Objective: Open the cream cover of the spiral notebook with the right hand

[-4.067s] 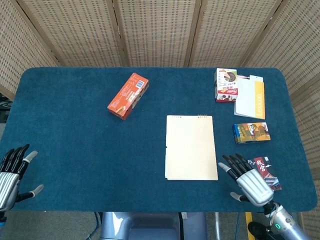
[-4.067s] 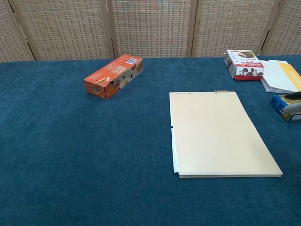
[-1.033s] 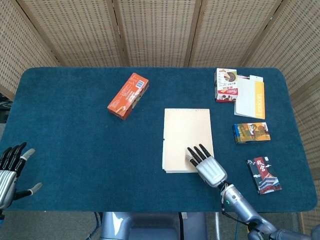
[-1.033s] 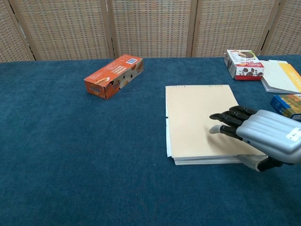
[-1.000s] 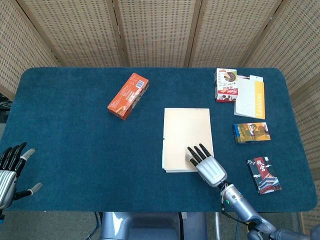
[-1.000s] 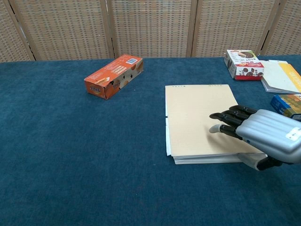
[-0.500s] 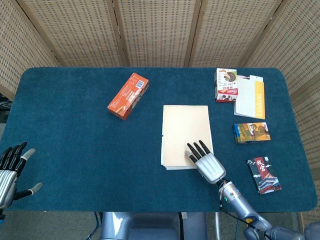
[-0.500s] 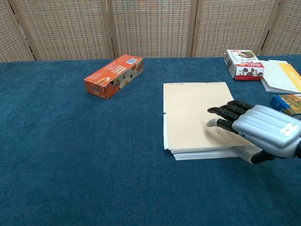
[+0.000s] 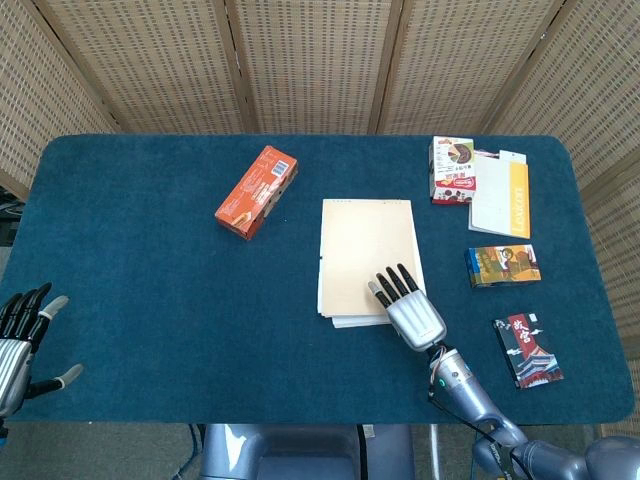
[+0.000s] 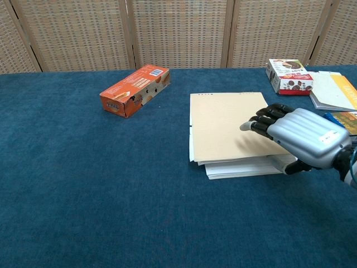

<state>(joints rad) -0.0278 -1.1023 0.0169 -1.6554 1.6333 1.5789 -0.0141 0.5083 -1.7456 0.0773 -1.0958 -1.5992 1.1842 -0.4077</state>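
Observation:
The spiral notebook lies mid-table with its binding at the far edge. Its cream cover (image 9: 366, 250) (image 10: 223, 124) is raised at the near edge, and white pages (image 10: 240, 167) show beneath it. My right hand (image 9: 408, 306) (image 10: 298, 137) grips the cover at its near right corner, fingers on top and thumb low beside the pages. Its palm side is hidden. At the table's near left corner my left hand (image 9: 20, 345) hovers with fingers spread and nothing in it; only the head view shows it.
An orange carton (image 9: 257, 192) (image 10: 135, 90) lies left of the notebook. Along the right side sit a snack box (image 9: 452, 170) (image 10: 289, 76), a white-and-yellow booklet (image 9: 503, 195), a blue packet (image 9: 503, 265) and a dark red packet (image 9: 528, 350). Wicker screens stand behind the table.
My right hand came in from the near right corner onto the notebook. The notebook has slid away and slightly left, and the cover's near edge has lifted, uncovering the white pages.

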